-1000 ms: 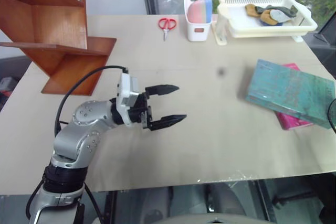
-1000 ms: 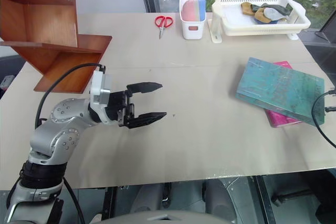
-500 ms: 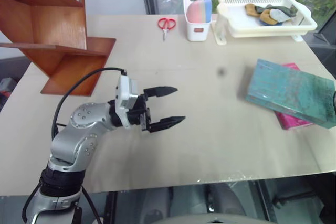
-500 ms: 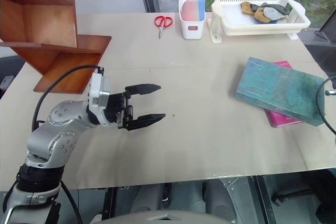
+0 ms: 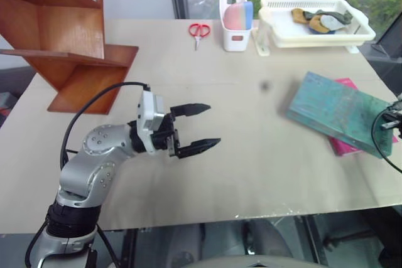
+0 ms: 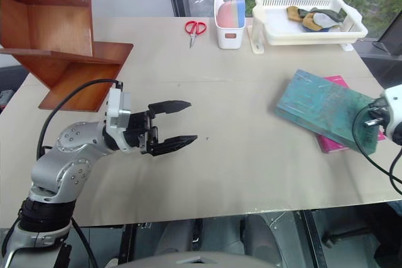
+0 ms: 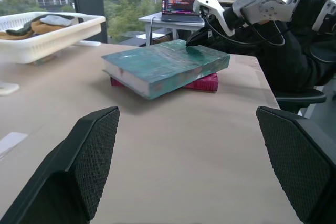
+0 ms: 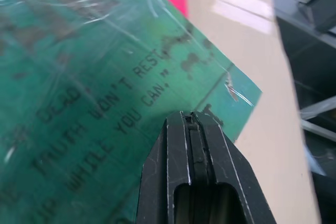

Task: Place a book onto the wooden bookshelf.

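Newly arrived right gripper [image 8: 190, 124], fingers pressed together, presses on the teal book's [image 6: 323, 108] corner; left gripper [image 5: 196, 128] gapes wide.

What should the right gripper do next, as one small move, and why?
Probably open its fingers first. The right gripper is shut and presses on a corner of the book, holding nothing. The book lies flat on a pink book, so shut fingers cannot take its edge.

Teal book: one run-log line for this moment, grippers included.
book: flat on pink book, table's right | right gripper: shut, on book's cover | left gripper: open, empty, mid-table | wooden bookshelf: far left
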Robot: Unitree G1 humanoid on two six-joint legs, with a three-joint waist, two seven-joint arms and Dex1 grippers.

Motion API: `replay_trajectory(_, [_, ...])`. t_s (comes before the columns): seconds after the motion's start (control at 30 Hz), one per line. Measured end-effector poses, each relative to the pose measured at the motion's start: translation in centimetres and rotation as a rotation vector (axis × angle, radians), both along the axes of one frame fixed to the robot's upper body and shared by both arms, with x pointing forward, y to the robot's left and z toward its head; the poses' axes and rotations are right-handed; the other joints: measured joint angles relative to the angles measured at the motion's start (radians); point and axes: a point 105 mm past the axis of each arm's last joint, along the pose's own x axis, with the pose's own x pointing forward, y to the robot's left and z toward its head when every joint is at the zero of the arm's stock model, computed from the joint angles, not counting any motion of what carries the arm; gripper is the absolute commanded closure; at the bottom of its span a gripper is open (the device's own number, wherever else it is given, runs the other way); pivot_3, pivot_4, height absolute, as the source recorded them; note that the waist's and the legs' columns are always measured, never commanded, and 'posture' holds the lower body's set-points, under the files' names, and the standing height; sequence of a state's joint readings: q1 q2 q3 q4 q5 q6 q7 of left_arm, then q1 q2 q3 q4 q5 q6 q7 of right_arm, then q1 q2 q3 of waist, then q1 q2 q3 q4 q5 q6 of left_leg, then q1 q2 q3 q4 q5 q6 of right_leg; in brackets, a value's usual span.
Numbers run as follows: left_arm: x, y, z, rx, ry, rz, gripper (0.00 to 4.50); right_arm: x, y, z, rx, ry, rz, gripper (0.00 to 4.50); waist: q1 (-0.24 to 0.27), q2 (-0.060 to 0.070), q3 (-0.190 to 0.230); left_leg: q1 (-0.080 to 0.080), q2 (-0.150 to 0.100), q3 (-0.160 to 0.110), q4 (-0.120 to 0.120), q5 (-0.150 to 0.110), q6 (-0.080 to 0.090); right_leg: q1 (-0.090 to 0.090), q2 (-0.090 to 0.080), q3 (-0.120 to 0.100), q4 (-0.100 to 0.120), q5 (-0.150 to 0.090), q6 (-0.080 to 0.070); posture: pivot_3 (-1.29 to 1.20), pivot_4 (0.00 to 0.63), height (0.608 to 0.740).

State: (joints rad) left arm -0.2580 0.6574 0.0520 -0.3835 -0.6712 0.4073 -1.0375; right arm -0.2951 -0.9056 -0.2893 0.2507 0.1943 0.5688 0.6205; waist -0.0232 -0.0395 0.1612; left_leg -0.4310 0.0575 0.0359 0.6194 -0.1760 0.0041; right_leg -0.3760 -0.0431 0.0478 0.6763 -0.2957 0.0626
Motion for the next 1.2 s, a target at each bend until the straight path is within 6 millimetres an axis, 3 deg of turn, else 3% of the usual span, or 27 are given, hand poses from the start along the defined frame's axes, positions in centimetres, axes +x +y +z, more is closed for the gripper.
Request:
replay_trajectory(0.17, [0.0,0.0,0.0,-0.001,0.0,0.002,0.0,1.0,1.6,-0.2,0.048,-0.021,-0.01,4.44,-0.019,-0.002,-0.001,0.001,0.001,-0.001,0.003,0.0,0.0,0.002,0.001,0.0,0.0,0.0,0.0,0.0,0.15,0.74])
replay_trajectory(0.53, [0.2,0.0,0.0,-0.004,0.0,0.018,0.0,0.9,-0.2,0.5,0.086,-0.058,-0.083,4.44,-0.009,0.001,0.001,-0.001,0.0,-0.001,0.009,-0.001,0.001,0.004,0.0,0.0,0.001,0.0,0.0,0.0,0.15,0.74])
replay_trajectory(0.8, [0.1,0.1,0.0,-0.003,0.0,0.016,0.0,1.8,-4.1,5.0,0.093,-0.197,-0.285,4.44,-0.012,0.012,0.007,-0.002,0.0,0.004,0.006,-0.002,0.002,-0.002,0.001,0.004,0.001,0.0,0.001,0.0,0.15,0.74])
replay_trajectory(0.97, [0.1,0.1,0.1,-0.004,-0.004,0.017,0.0,2.5,-5.8,3.4,0.177,-0.116,-0.383,4.44,-0.015,0.013,0.008,-0.002,0.0,0.007,0.004,-0.002,0.003,-0.002,0.0,0.007,-0.001,0.0,0.001,0.0,0.15,0.74])
replay_trajectory(1.2, [-0.1,0.5,-0.1,-0.002,-0.001,0.045,0.0,1.3,-7.6,1.7,0.372,0.01,-0.502,4.44,-0.014,0.017,0.011,-0.002,0.0,0.008,0.001,-0.002,0.003,-0.002,0.0,0.007,-0.004,0.001,0.001,0.0,0.15,0.74])
